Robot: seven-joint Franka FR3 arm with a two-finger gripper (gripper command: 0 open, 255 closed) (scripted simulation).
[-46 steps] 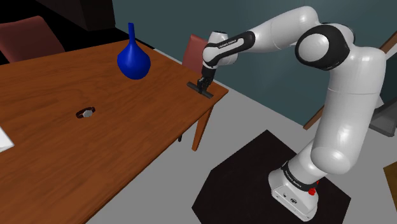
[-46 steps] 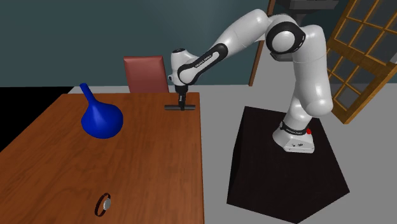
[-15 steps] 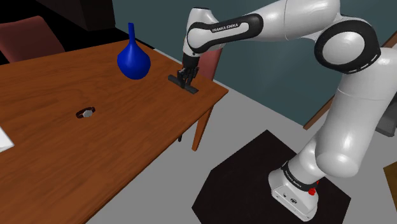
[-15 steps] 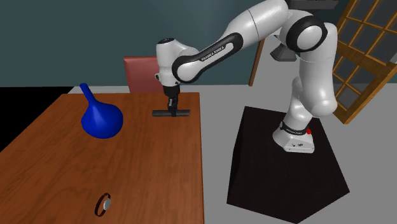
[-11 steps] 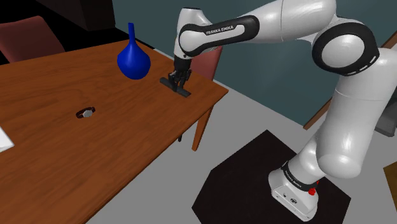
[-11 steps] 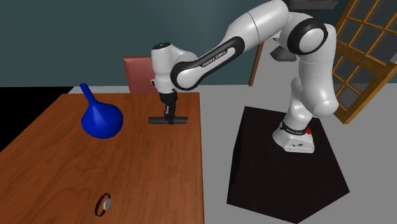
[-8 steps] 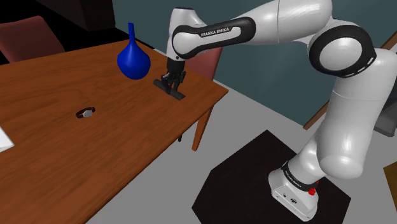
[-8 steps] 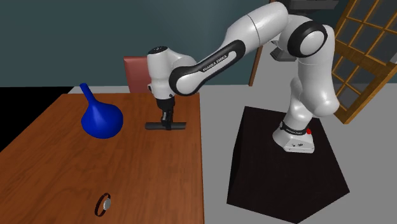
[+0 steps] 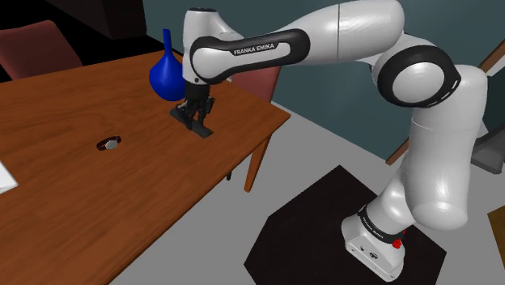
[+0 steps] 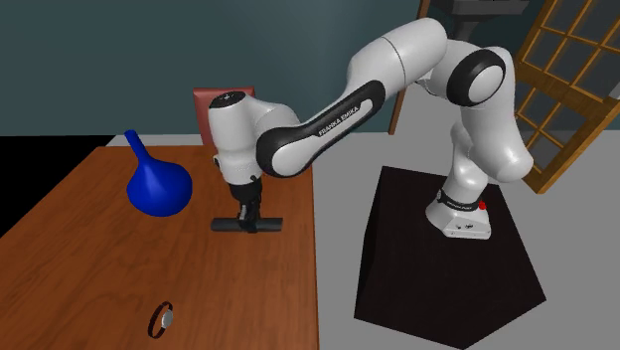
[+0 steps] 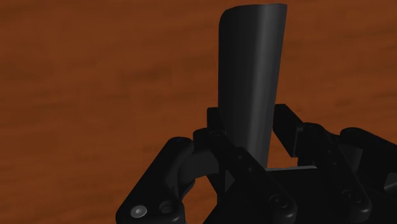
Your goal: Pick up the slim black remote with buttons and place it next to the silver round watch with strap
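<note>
1. The gripper (image 9: 197,118) (image 10: 246,213) points down over the wooden table (image 9: 73,210) (image 10: 258,298). Its fingers (image 11: 214,125) are closed partway, clasping the slim black remote (image 9: 207,132) (image 10: 269,226) (image 11: 250,70) across its narrow width.
2. The remote lies level between the fingers, one end sticking out to each side of them. In the wrist view its smooth dark body runs forward beyond the fingertips, with wood grain behind it.
3. Three seconds ago the gripper held the remote at the table's corner, close to the red chair (image 10: 206,111). It has since carried the remote along the table, and the grip is unchanged.
4. The blue vase (image 9: 166,76) (image 10: 157,186) now stands just beside the fingers; earlier it stood well apart from them.
5. The watch (image 9: 109,144) (image 10: 162,319) lies flat on the table where it was before, nearer the fingers than earlier but still well apart from them.
</note>
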